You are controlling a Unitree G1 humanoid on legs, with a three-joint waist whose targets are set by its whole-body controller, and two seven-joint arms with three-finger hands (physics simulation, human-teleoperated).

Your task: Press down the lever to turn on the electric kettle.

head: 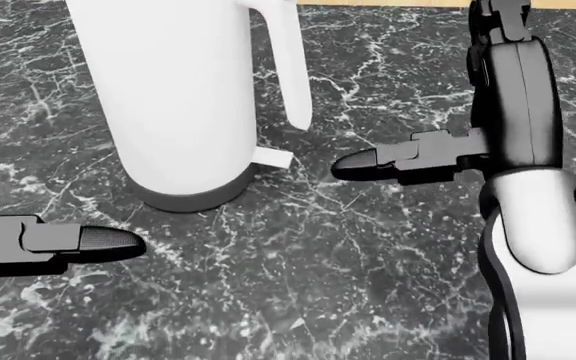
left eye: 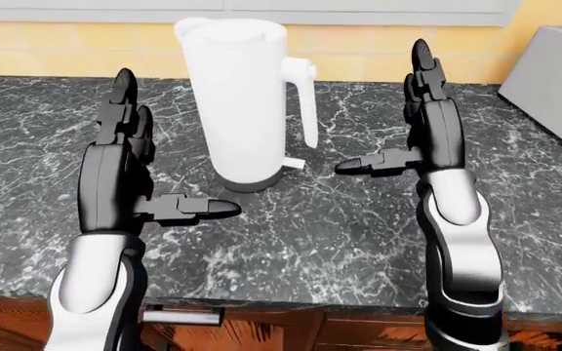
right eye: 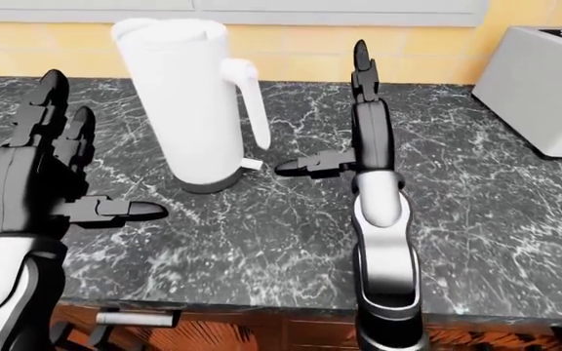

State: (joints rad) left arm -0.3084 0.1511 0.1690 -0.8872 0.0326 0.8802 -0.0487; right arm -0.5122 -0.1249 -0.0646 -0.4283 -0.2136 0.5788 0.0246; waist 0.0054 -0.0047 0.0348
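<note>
Kettle (left eye: 242, 102): white, upright on the black marble worktop (left eye: 340, 219) (lever (head: 271, 157) at base).
Left hand (left eye: 130, 172): open, holding nothing.
Right hand (left eye: 423, 131): open, thumb near lever, not touching.

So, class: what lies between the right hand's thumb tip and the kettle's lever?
Only bare marble counter; the head view shows a clear gap between right hand and lever.
</note>
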